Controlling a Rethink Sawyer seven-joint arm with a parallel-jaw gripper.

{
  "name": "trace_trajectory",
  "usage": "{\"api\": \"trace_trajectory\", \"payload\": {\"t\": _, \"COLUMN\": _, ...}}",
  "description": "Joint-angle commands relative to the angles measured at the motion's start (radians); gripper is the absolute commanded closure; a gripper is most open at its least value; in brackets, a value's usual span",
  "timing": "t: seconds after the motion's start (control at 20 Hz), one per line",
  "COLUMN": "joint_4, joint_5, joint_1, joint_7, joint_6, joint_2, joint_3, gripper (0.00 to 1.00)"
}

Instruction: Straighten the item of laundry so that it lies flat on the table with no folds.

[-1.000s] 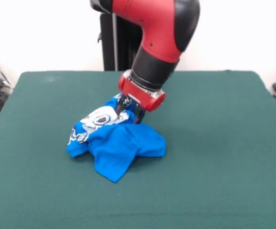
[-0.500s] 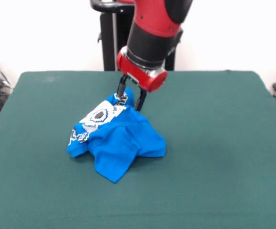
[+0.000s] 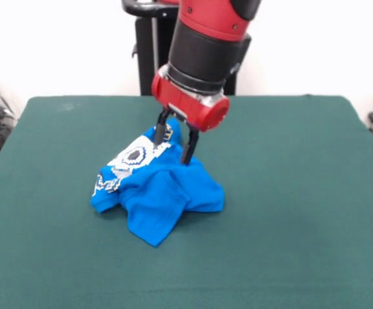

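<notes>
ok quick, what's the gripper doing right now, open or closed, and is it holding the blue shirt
Gripper: open, holding nothing; its two fingers are spread above the far edge of the crumpled blue T-shirt.

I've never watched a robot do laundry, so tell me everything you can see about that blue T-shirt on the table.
The blue T-shirt is bright blue soft cloth, crumpled into a heap rather than flat, with folds overlapping. A white-grey print and some white lettering show on its upper left side. It lies a little left of the middle of the dark green table. The open end effector hovers above its raised far edge, fingers clear of the cloth.
</notes>
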Motion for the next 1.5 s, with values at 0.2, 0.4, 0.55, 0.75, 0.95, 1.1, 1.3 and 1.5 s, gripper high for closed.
{"api": "trace_trajectory", "payload": {"t": 0.2, "joint_4": -0.072, "joint_5": 0.004, "joint_1": 0.08, "joint_7": 0.163, "joint_6": -0.206, "joint_2": 0.209, "joint_3": 0.078, "gripper": 0.0}}
{"api": "trace_trajectory", "payload": {"t": 0.4, "joint_4": -0.079, "joint_5": 0.005, "joint_1": 0.1, "joint_7": 0.144, "joint_6": -0.192, "joint_2": 0.238, "joint_3": 0.055, "gripper": 0.0}}
{"api": "trace_trajectory", "payload": {"t": 0.55, "joint_4": -0.09, "joint_5": -0.018, "joint_1": 0.135, "joint_7": 0.128, "joint_6": -0.166, "joint_2": 0.273, "joint_3": -0.01, "gripper": 0.0}}
{"api": "trace_trajectory", "payload": {"t": 0.75, "joint_4": -0.073, "joint_5": -0.07, "joint_1": 0.153, "joint_7": 0.073, "joint_6": -0.141, "joint_2": 0.286, "joint_3": -0.072, "gripper": 0.0}}
{"api": "trace_trajectory", "payload": {"t": 0.95, "joint_4": -0.052, "joint_5": -0.09, "joint_1": 0.169, "joint_7": 0.046, "joint_6": -0.081, "joint_2": 0.267, "joint_3": -0.104, "gripper": 0.0}}
{"api": "trace_trajectory", "payload": {"t": 1.1, "joint_4": -0.04, "joint_5": -0.101, "joint_1": 0.166, "joint_7": 0.041, "joint_6": -0.086, "joint_2": 0.265, "joint_3": -0.093, "gripper": 0.0}}
{"api": "trace_trajectory", "payload": {"t": 1.3, "joint_4": -0.017, "joint_5": -0.112, "joint_1": 0.167, "joint_7": 0.053, "joint_6": -0.12, "joint_2": 0.269, "joint_3": -0.087, "gripper": 0.0}}
{"api": "trace_trajectory", "payload": {"t": 1.5, "joint_4": -0.006, "joint_5": -0.114, "joint_1": 0.174, "joint_7": 0.082, "joint_6": -0.158, "joint_2": 0.286, "joint_3": -0.088, "gripper": 0.0}}
